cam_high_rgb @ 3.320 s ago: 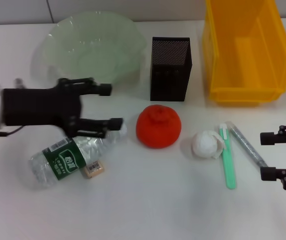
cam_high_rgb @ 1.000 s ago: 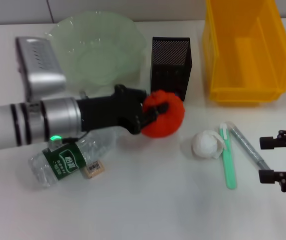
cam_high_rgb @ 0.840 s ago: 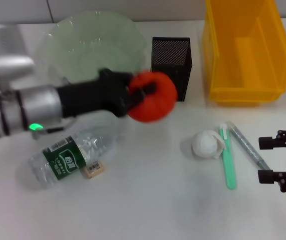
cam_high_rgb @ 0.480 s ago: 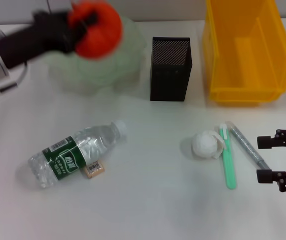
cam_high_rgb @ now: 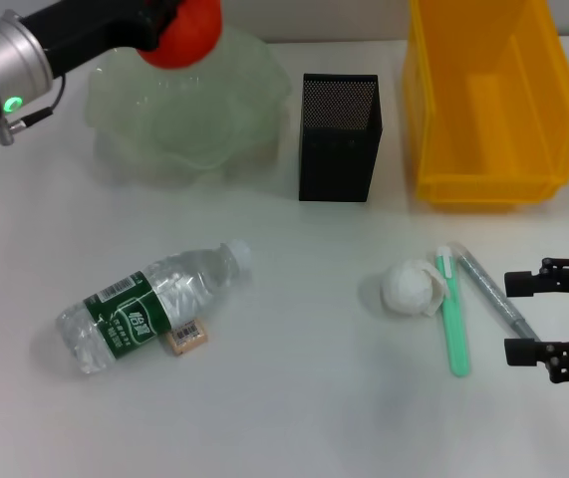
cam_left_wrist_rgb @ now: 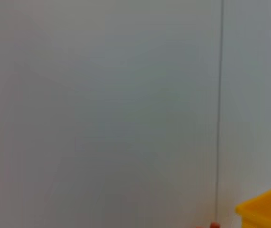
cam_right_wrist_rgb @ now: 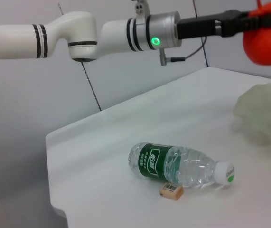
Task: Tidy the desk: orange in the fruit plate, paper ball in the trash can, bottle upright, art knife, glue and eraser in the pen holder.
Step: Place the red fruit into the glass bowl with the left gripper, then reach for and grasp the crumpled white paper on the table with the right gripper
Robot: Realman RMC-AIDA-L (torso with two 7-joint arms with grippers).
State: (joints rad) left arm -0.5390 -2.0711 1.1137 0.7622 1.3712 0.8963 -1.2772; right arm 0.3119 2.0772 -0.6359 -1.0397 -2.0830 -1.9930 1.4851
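My left gripper point(cam_high_rgb: 156, 20) is shut on the orange point(cam_high_rgb: 186, 38) and holds it above the back of the fruit plate point(cam_high_rgb: 254, 110). The right wrist view also shows the orange point(cam_right_wrist_rgb: 266, 38) held above the plate point(cam_right_wrist_rgb: 266, 114). The bottle point(cam_high_rgb: 149, 307) lies on its side at front left, with the eraser point(cam_high_rgb: 187, 337) touching it. The paper ball point(cam_high_rgb: 411, 287), the green art knife point(cam_high_rgb: 451, 311) and the grey glue stick point(cam_high_rgb: 491, 291) lie at front right. My right gripper point(cam_high_rgb: 511, 317) is open just right of the glue stick. The pen holder point(cam_high_rgb: 339, 137) stands at centre back.
The yellow trash can point(cam_high_rgb: 488, 100) stands at the back right, next to the pen holder; its corner shows in the left wrist view point(cam_left_wrist_rgb: 266, 211). The bottle point(cam_right_wrist_rgb: 178, 164) and eraser point(cam_right_wrist_rgb: 171, 190) lie near the table's front edge.
My left gripper closed on the orange, lifted it from the table centre and carried it back and left over the fruit plate. The right gripper stayed almost still.
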